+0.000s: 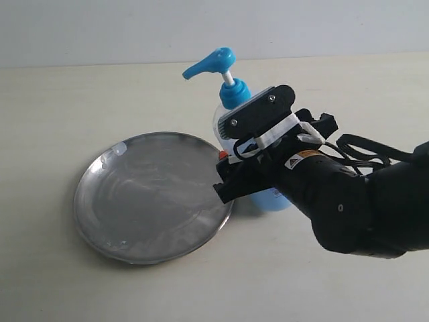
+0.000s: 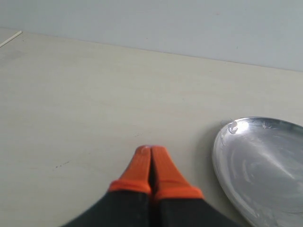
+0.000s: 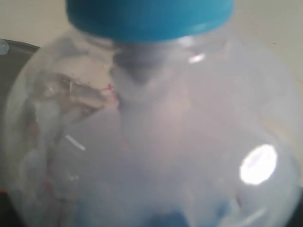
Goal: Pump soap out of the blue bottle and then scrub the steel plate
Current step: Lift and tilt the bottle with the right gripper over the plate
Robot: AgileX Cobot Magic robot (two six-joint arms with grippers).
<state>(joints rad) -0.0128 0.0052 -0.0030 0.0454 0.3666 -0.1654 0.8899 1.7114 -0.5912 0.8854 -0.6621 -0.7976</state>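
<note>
Cream tabletop [image 1: 80, 100], pale grey wall behind. The steel plate [image 1: 151, 201] lies flat, and the blue bottle [image 1: 234, 94] stands upright just beside its rim, pump spout turned out over the plate's side.

Exterior view: right gripper [image 1: 224, 173] clasps the bottle's body below the collar, jaws set wide, one finger on each side (one orange tip shows next to the plate's edge). Light blue soap [image 1: 275, 200] shows through the bottle's foot.

Right wrist view: too close for fingers. It shows mostly the blue collar and the clear, cloudy shoulder, blurred.

Left wrist view alone shows the left gripper [image 2: 151, 163]. Its orange fingertips [image 2: 139, 168] are pressed together with nothing between them, above bare table, near the plate's rim. A small pale blob [image 2: 232, 126] sits on that rim.
</note>
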